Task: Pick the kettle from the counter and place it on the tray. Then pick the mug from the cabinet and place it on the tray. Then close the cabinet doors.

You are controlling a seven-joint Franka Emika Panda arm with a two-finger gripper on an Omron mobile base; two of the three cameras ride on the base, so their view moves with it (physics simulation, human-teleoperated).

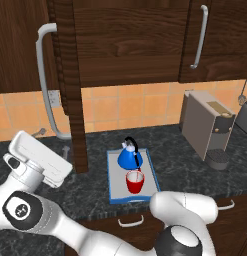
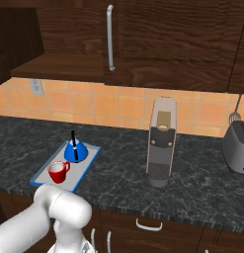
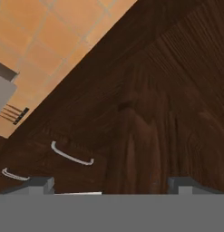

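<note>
The blue kettle (image 1: pixel 129 157) (image 2: pixel 75 151) stands on the back half of the blue-rimmed tray (image 1: pixel 113 180) (image 2: pixel 43 173) on the dark counter (image 1: pixel 190 172). The red mug (image 1: pixel 135 182) (image 2: pixel 58 171) stands upright on the tray in front of it. One cabinet door (image 1: pixel 70 85) is swung out edge-on, its grey bar handle (image 1: pixel 45 80) facing left. The cabinet space beside it (image 1: pixel 130 40) is open. My gripper (image 3: pixel 112 185) is open and empty, fingertips (image 3: pixel 41 183) wide apart, facing dark wood grain close up. The white hand (image 1: pixel 39 159) sits low, left of the open door's lower end.
A beige coffee machine (image 1: pixel 207 125) (image 2: pixel 160 143) stands on the counter right of the tray. A grey toaster (image 2: pixel 237 146) is further right. A closed door with a bar handle (image 2: pixel 110 37) hangs above. Drawer handles (image 3: pixel 70 156) show below.
</note>
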